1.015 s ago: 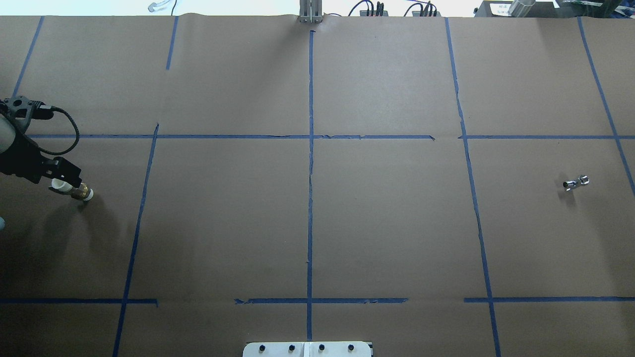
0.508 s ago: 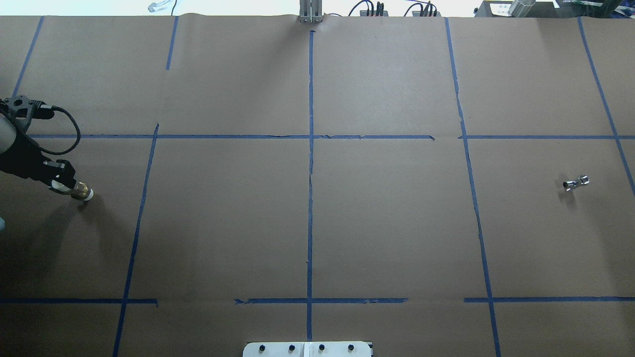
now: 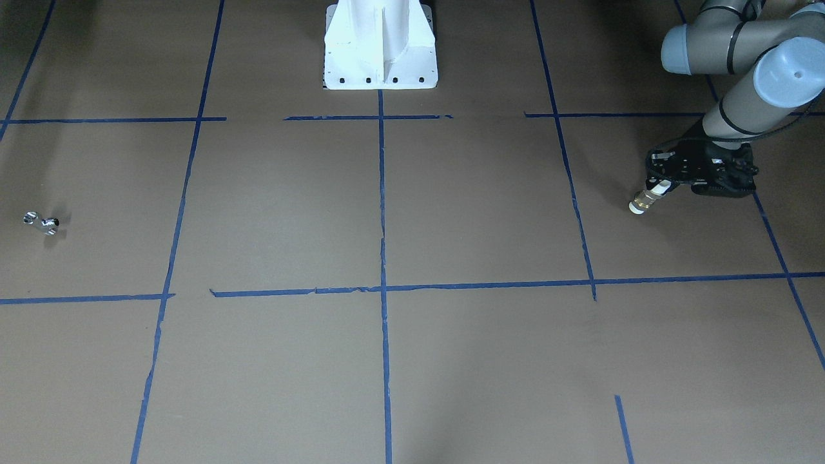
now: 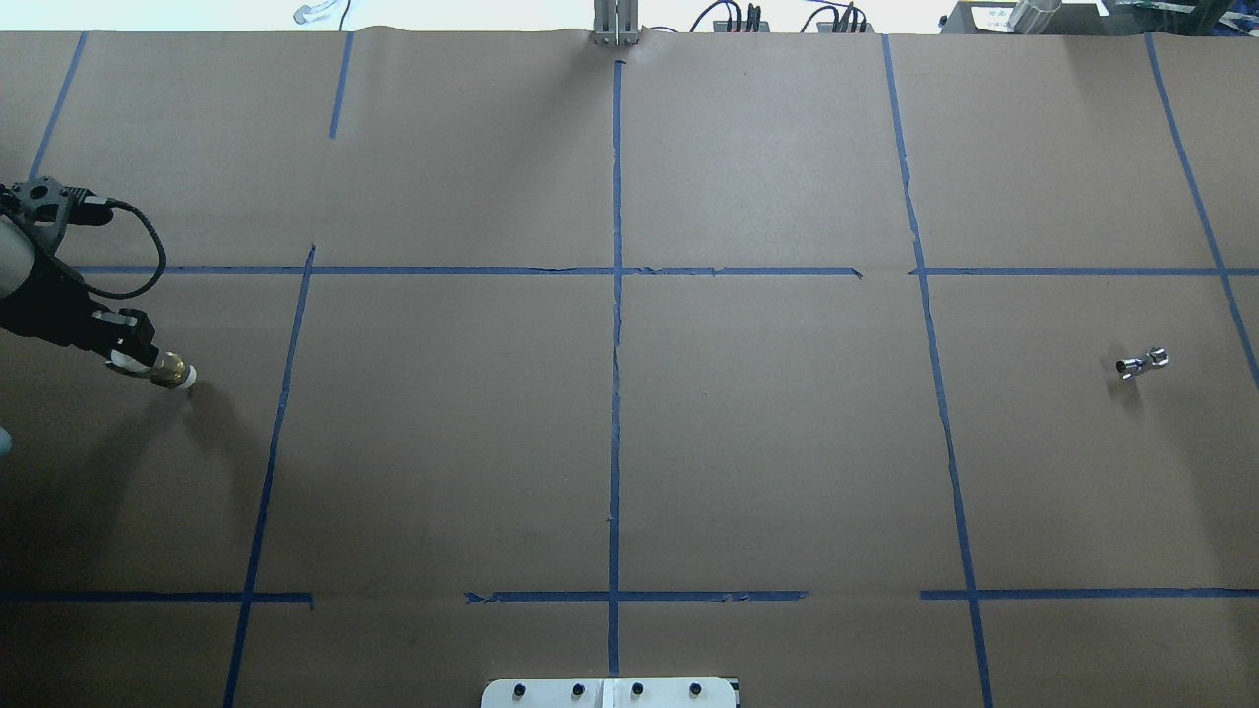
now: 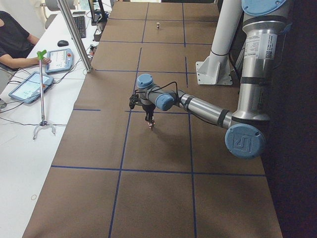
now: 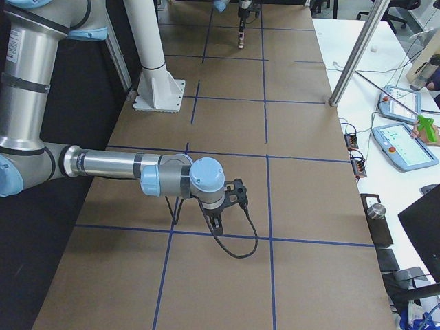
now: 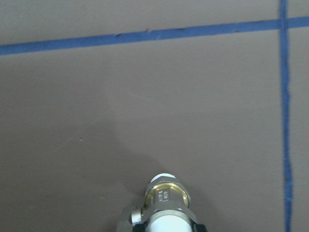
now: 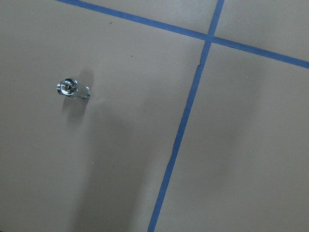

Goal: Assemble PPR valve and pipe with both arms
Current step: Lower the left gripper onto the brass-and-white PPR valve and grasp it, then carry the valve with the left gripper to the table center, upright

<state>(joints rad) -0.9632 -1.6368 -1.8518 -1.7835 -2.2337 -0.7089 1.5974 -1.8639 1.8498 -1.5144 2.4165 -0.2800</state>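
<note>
Overhead exterior view, 9 o'clock: the left claw (image 4: 131, 352) is clamped on the white rear end of the PPR valve (image 4: 173, 373). The valve's free end tilts down toward the bench (image 4: 767, 462). Characters stamped on the valve's brass band are too small to read. A joint cap (image 5: 242, 141) on the left arm bears a UR logo. Brown paper covers the bench, divided by blue tape lines (image 4: 617, 393). At 3 o'clock the pipe (image 4: 1141, 363) lies alone. The state of the right claw (image 6: 216, 223) cannot be determined. A tablet (image 6: 405, 148) lies on the white desk (image 6: 385, 69) alongside.

Stamped marks on PPR valve (image 7: 165, 199) brass ring, illegible
</note>
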